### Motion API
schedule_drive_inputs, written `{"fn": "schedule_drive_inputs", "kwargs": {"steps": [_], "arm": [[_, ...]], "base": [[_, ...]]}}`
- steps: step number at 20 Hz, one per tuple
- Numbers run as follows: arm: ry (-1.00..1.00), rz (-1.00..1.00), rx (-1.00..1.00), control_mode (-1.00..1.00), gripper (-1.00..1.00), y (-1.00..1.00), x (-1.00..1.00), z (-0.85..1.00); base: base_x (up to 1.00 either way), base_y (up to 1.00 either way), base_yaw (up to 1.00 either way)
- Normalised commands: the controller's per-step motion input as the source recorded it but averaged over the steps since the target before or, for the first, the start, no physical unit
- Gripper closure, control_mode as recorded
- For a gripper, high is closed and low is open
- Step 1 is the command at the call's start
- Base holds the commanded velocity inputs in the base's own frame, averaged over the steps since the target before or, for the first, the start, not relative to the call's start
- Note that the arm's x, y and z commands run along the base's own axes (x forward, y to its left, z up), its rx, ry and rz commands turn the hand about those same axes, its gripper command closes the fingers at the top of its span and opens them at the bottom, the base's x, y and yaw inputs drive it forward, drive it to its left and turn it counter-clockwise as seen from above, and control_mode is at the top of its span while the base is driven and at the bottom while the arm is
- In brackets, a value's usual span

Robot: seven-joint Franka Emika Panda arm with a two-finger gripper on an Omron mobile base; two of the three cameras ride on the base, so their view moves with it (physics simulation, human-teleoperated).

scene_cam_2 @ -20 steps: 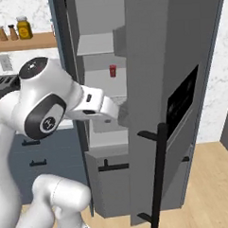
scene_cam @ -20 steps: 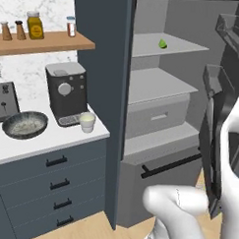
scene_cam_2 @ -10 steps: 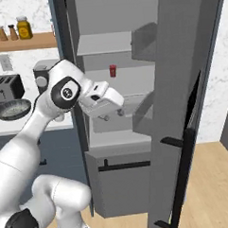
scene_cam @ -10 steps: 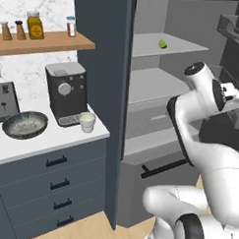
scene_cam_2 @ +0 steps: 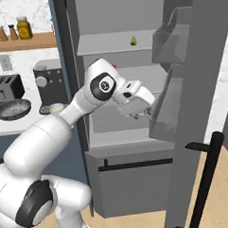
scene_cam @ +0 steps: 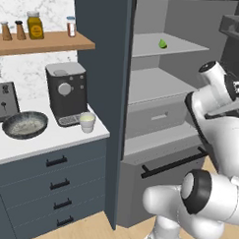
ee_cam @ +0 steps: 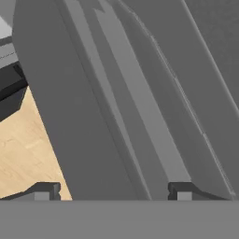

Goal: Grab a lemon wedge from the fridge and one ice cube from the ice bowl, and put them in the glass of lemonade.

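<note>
Up close, the tool (ee_cam: 112,192), jaws apart, faces the fridge (scene_cam_2: 198,59) door's inner bins.

The arm (scene_cam_2: 50,133) is built of glossy white rounded segments. Dark grey discs are set at the joints. The end effector (ee_cam: 112,190) is tipped with small dark grey fingers (ee_cam: 42,190).

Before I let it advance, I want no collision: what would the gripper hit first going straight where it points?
Probably the open fridge door's grey inner panel; the open gripper faces it closely in the hand view, though depth is unclear.
</note>
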Motion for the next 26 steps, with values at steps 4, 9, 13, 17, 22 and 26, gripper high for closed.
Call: {"fn": "schedule_drive_inputs", "kwargs": {"steps": [4, 9, 13, 17, 22, 26], "arm": [[0.0, 0.0, 0.0, -1.0, -1.0, -0.99, 0.0, -0.13], [0.0, 0.0, 0.0, -1.0, -1.0, -1.0, 0.0, -0.12], [0.0, 0.0, 0.0, -1.0, -1.0, -1.0, 0.01, 0.02], [-0.04, 0.01, 0.0, -1.0, -1.0, -0.32, -0.38, 0.42], [-0.04, 0.07, 0.01, -1.0, -1.0, 0.87, -0.46, 0.37], [-0.01, 0.14, 0.08, -1.0, -1.0, 1.0, -0.02, -0.02]], "base": [[0.0, 0.0, 0.0], [0.0, 0.0, 0.0], [0.0, 0.0, 0.0], [0.0, 0.0, 0.0], [0.0, 0.0, 0.0], [0.0, 0.0, 0.0]]}}
